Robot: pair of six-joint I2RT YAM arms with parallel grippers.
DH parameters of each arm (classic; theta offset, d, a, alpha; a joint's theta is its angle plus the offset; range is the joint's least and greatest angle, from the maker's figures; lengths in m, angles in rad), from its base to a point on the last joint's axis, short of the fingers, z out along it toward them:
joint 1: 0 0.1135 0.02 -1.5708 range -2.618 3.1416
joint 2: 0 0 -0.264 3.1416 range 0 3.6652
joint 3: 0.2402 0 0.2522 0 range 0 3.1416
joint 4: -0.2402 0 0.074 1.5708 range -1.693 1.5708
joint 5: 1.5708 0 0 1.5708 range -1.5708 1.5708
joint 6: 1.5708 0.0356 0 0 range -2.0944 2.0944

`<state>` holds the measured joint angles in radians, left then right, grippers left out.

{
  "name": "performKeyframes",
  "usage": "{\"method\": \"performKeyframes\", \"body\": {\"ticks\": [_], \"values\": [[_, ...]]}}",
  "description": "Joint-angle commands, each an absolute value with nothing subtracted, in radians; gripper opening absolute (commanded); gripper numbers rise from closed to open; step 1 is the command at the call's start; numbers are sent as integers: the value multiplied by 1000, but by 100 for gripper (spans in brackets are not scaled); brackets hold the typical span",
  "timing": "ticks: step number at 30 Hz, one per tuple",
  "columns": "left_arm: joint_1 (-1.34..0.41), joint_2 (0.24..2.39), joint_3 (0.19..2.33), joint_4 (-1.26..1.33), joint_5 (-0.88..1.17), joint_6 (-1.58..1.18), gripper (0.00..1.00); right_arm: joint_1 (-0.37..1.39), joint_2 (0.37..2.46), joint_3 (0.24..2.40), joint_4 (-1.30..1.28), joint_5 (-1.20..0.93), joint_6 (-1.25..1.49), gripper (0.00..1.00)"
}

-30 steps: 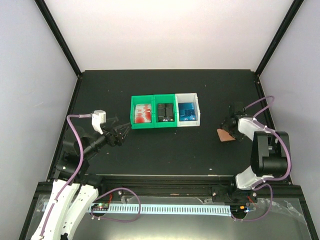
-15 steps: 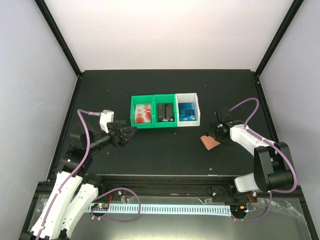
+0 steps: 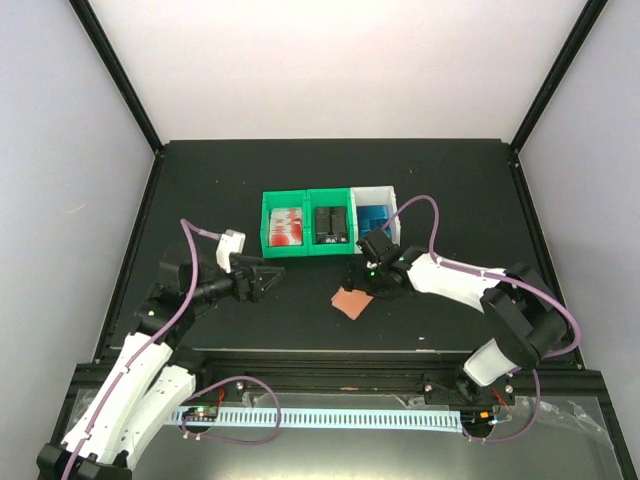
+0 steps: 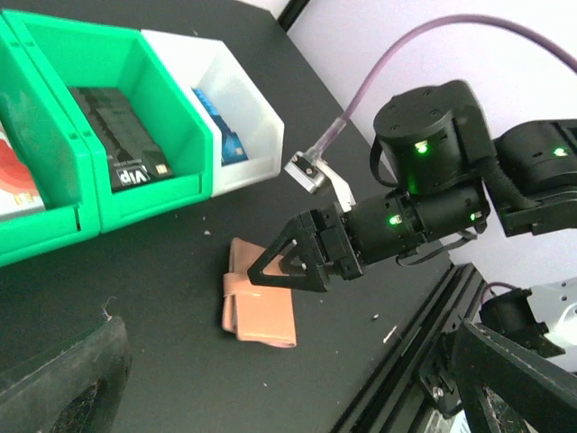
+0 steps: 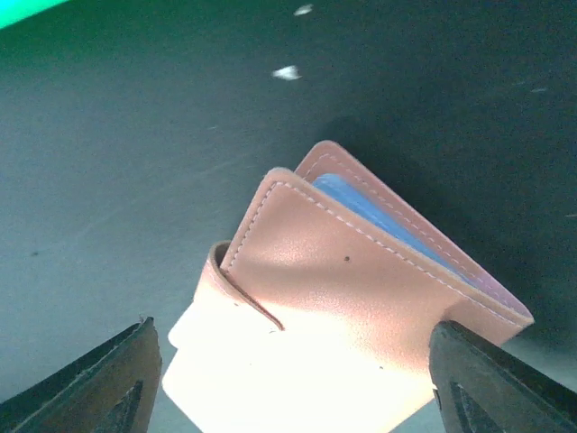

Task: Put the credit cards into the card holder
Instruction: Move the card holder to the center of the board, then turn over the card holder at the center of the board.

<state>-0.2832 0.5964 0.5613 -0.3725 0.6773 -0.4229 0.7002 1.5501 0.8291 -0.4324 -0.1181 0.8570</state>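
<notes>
The card holder (image 3: 351, 303) (image 4: 261, 311) (image 5: 361, 316) is a folded pinkish-brown wallet with a strap, low over the black table in front of the bins. A blue card edge (image 5: 379, 216) shows inside its fold. My right gripper (image 3: 360, 289) (image 5: 297, 383) straddles it with jaws wide, a finger (image 5: 505, 379) at each side edge, opening to release it. Red and white credit cards (image 3: 286, 226) (image 4: 9, 180) lie in the left green bin. My left gripper (image 3: 272, 277) (image 4: 288, 397) hovers open and empty, left of the wallet.
Three joined bins stand at mid-table: a green bin (image 3: 285, 251) with the red cards, a green bin (image 4: 135, 203) with black cards (image 3: 331, 225), and a white bin (image 3: 376, 247) with blue cards (image 4: 225, 135). The metal rail (image 3: 330, 357) runs along the near edge.
My right gripper has swept left from the table's right side to the middle, and the card holder has come with it. The left gripper has advanced right toward the bins.
</notes>
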Motion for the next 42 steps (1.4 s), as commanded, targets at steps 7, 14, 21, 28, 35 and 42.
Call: {"method": "performKeyframes", "body": {"ticks": [7,14,21,28,35,42], "values": [[-396,650,526,-329,614,-486,99,733,1345,809,-379,-36,889,84],[-532,887,583,-357,501,-505,99,733,1273,650,-352,-2,946,81],[-675,1144,674,-282,414,-543,89,731,1230,465,-104,-118,1020,68],[-752,1421,788,-249,346,-555,66,733,1316,371,162,-215,1133,55],[-778,1591,860,-234,290,-539,43,732,1320,349,172,-174,1163,54],[-787,1662,875,-216,293,-528,34,732,1353,340,244,-227,1142,54]]}}
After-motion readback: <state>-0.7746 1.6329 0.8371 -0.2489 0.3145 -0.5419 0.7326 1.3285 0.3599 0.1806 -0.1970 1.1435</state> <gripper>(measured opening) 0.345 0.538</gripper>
